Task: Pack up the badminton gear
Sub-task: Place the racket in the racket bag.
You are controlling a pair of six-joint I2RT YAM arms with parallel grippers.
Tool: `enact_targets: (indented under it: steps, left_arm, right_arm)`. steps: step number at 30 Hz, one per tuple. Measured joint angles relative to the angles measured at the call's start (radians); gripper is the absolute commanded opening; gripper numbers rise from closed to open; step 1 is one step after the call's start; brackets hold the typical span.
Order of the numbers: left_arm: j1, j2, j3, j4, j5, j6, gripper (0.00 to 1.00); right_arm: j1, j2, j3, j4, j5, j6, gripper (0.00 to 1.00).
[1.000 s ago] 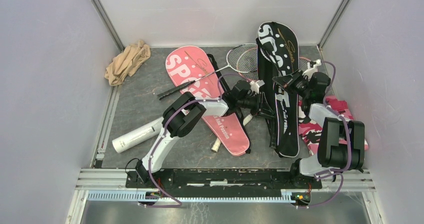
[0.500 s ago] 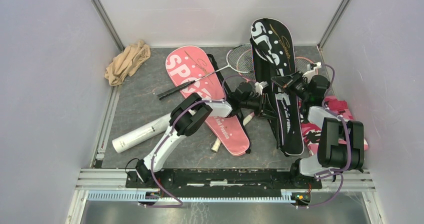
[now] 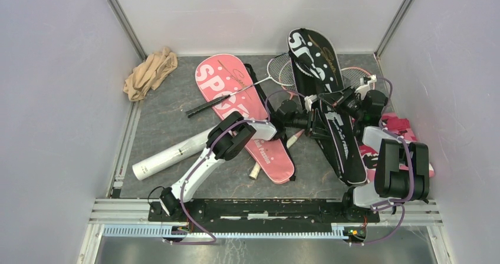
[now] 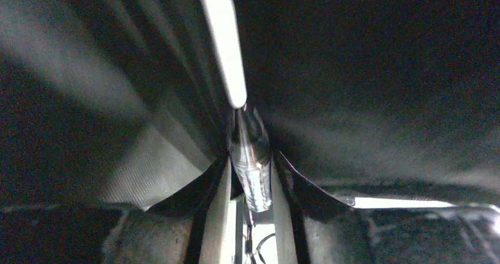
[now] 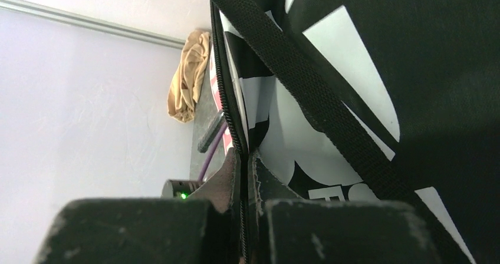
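Top external: glossy, racket-shaped black bag (image 3: pixel 345 149)

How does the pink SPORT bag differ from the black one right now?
The pink bag lies flat on the table; the black bag is raised, its edge pinched by the right gripper. A racket lies across the pink bag, none across the black. Both are racket-shaped with white lettering.

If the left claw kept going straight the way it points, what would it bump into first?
The black bag. The left claw points sideways at the bag's edge and looks right up against it, so it would probably push into the bag at once. Depth is hard to judge from above.
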Motion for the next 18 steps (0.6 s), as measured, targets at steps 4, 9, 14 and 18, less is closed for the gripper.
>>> enact_targets:
  steps: [4, 9, 14, 18]
  left_arm:
    - [0.017, 0.011, 0.039, 0.015, -0.016, -0.015, 0.46]
    - [0.035, 0.031, 0.097, 0.002, -0.018, -0.014, 0.46]
    - [0.039, 0.031, 0.093, -0.016, -0.021, 0.003, 0.47]
    - [0.042, 0.003, 0.023, -0.076, -0.026, 0.071, 0.51]
  right_arm:
    - [0.001, -0.002, -0.013, -0.021, -0.018, -0.002, 0.00]
    - [0.000, -0.008, -0.013, -0.024, -0.018, -0.003, 0.00]
    - [0.000, -0.008, -0.011, -0.061, -0.023, -0.027, 0.00]
    - [-0.003, -0.008, 0.035, -0.188, -0.032, -0.109, 0.00]
